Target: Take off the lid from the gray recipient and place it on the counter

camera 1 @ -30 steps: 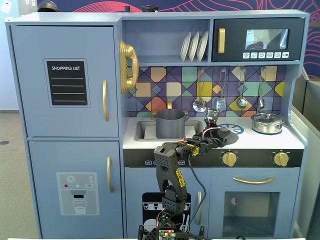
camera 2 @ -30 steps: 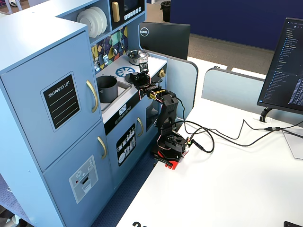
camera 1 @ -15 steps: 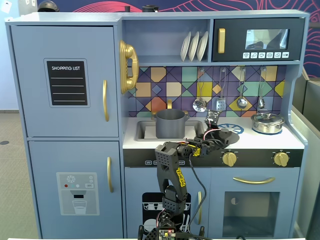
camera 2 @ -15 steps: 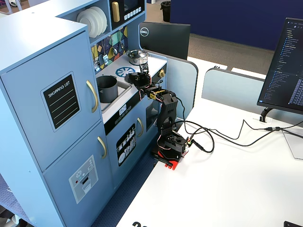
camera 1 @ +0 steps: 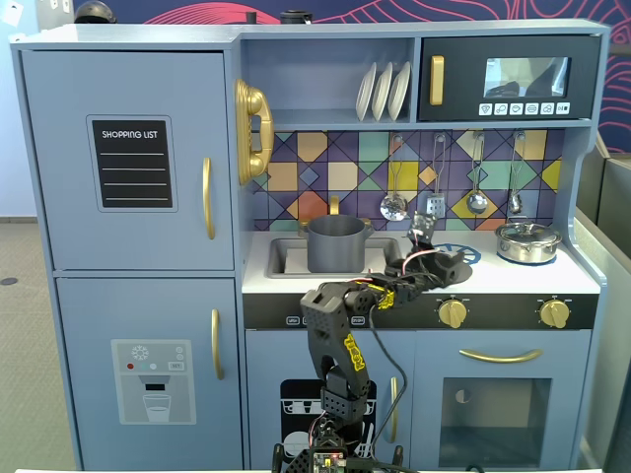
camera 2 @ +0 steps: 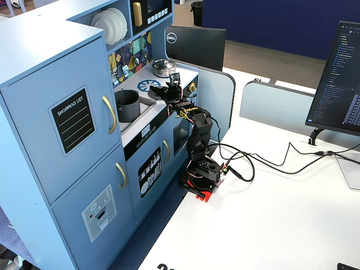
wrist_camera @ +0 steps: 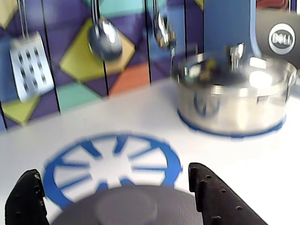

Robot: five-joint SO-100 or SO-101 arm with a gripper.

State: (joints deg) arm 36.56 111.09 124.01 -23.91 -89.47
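Observation:
The dark gray lid (wrist_camera: pixel 140 208) lies flat at the bottom of the wrist view, partly over the blue burner print (wrist_camera: pixel 112 154) on the white counter (wrist_camera: pixel 140 112). My gripper (wrist_camera: pixel 112 171) is open, its black fingers (wrist_camera: pixel 211 197) wide apart on either side of the lid. The gray recipient (camera 1: pixel 335 243) stands uncovered in the recessed sink; it also shows in the other fixed view (camera 2: pixel 128 106). In both fixed views the gripper (camera 1: pixel 434 258) (camera 2: pixel 164 89) reaches over the counter by the burner print, and the lid is hard to tell apart from it.
A shiny silver pot with its lid (wrist_camera: pixel 232 93) stands on the right burner, also seen in both fixed views (camera 1: pixel 527 241) (camera 2: pixel 163 67). Utensils (wrist_camera: pixel 105 40) hang on the tiled back wall. The arm's base (camera 2: pixel 199 174) sits on the white table in front of the kitchen.

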